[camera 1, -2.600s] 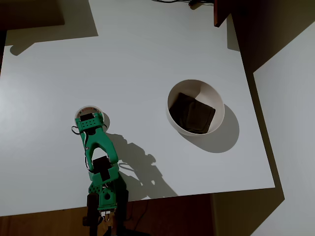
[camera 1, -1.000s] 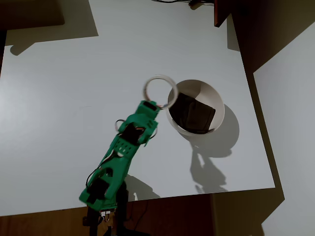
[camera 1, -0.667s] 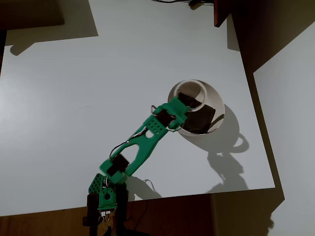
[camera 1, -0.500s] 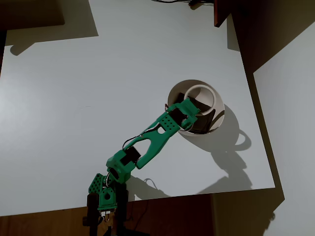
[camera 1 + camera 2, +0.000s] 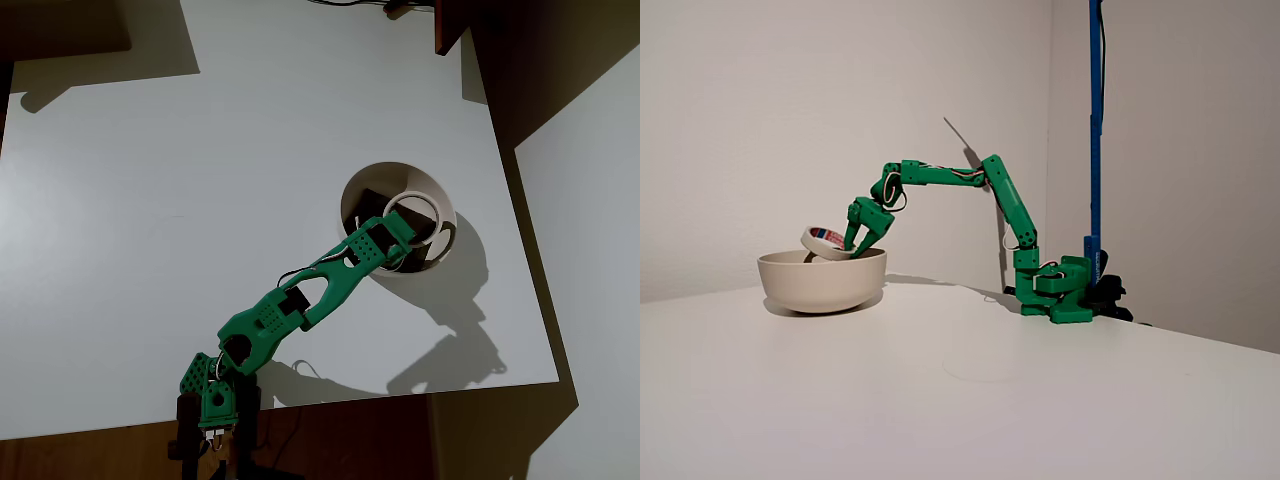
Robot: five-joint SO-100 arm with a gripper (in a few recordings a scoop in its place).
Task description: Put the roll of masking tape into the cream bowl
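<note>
The cream bowl (image 5: pixel 372 176) stands right of the table's middle in the overhead view, with dark brown pieces (image 5: pixel 364 208) at its bottom. My green gripper (image 5: pixel 402 232) reaches over the bowl's near rim, shut on the roll of masking tape (image 5: pixel 416 216). The cream-white ring hangs tilted over the right half of the bowl. In the fixed view the roll of masking tape (image 5: pixel 827 242) sits just above the rim of the bowl (image 5: pixel 820 282), slanting down toward the gripper (image 5: pixel 857 244), which grips its right side.
The arm's base (image 5: pixel 214 398) sits at the table's near edge in the overhead view. A dark red-brown object (image 5: pixel 452 24) juts in at the far right corner. A blue pole (image 5: pixel 1095 120) rises behind the base in the fixed view. The bowl lies close to the table's right edge.
The arm lifted the tape from the table's left part, swung right and stretched out. Over the last half second the ring moved further right and lower over the bowl.
</note>
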